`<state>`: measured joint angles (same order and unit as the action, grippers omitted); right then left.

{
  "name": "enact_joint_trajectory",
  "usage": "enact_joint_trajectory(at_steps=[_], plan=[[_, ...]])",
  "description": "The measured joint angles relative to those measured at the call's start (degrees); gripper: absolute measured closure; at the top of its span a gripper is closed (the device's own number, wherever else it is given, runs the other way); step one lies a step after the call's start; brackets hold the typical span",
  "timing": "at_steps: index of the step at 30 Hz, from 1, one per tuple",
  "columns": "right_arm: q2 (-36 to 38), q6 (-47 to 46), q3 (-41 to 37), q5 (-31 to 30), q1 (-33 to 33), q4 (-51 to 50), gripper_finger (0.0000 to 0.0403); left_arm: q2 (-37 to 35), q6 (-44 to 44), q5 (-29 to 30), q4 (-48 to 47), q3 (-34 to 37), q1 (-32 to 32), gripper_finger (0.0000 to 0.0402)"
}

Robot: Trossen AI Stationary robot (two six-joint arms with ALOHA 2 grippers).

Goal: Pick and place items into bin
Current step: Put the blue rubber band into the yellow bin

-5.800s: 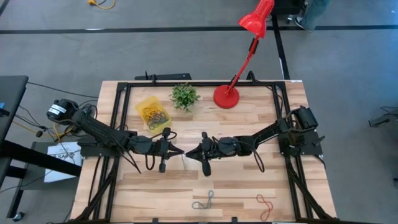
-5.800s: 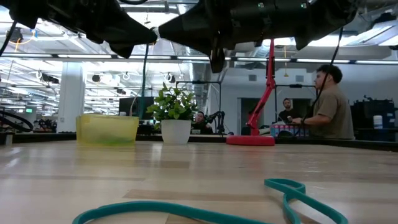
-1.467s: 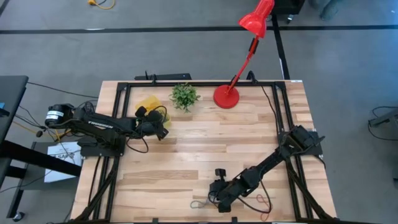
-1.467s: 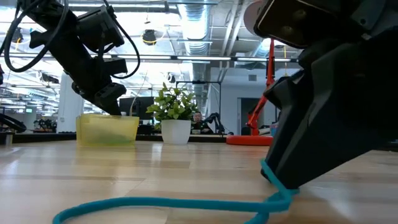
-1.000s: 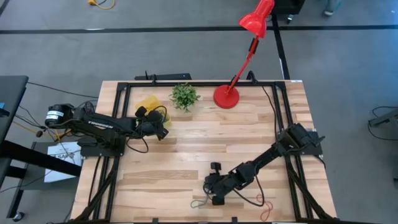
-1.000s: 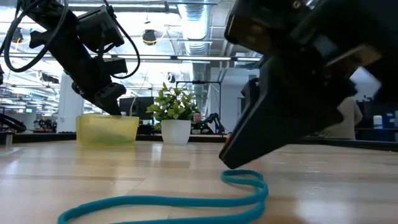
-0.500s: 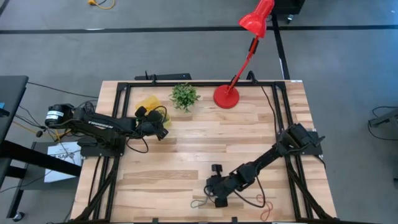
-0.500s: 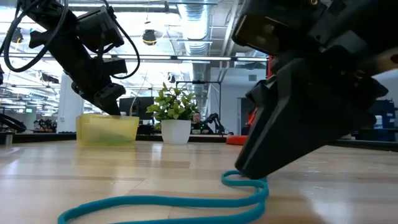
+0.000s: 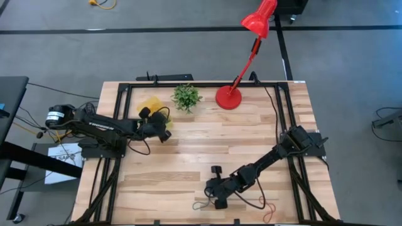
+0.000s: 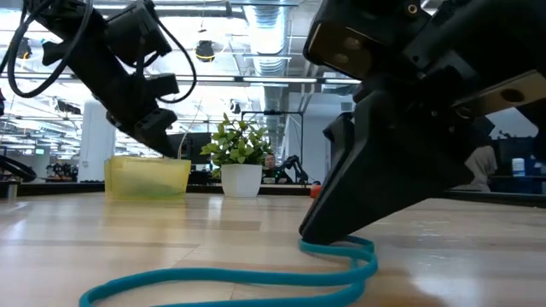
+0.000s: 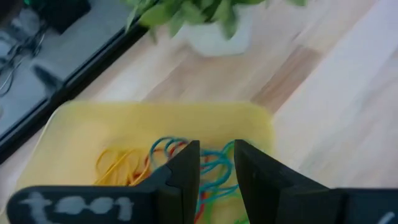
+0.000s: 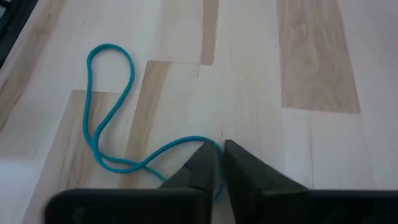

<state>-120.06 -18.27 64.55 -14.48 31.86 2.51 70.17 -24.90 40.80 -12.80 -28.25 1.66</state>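
Two arms at work. Right gripper [image 12: 214,163] down on the counter [image 9: 207,150] near its front edge, fingers [image 12: 245,167] nearly together, pinching one end of a teal band [image 12: 106,93]; the rest of that loop trailing flat beyond the tips. Left gripper [image 11: 216,165] over the yellow bin [image 11: 93,127], fingers slightly apart, holding nothing, coloured bands [image 11: 130,160] lying just below.

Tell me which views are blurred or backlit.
Left wrist view: potted plant out of focus, yellow bin soft. Low view: right gripper a dark silhouette against bright ceiling lights; teal band sharp. Right wrist view: evenly lit.
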Motion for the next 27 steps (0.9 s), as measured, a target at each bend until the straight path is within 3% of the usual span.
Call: enact_joint_trajectory(at_steps=[7, 16, 23, 27], plan=[[3.55, 4.33, -0.5, 0.04, -0.93, -1.38, 0.0401, -0.2, 5.57, -0.04, -3.25, -5.96, -2.46, 0.031], [15.59, 12.42, -0.4, -13.4, -7.98, -1.57, 0.0402, -3.25, 14.53, 3.97, -18.93, -21.73, -6.15, 0.031], [17.8, 19.13, -0.35, -14.98, -19.61, 16.36, 0.0403, -13.42, 24.02, 4.84, -24.07, -30.91, -9.74, 0.031], [13.37, 21.52, 0.33, -6.85, -27.45, 32.19, 0.0403, -20.63, 26.55, 5.47, -23.45, -33.29, -9.98, 0.031]])
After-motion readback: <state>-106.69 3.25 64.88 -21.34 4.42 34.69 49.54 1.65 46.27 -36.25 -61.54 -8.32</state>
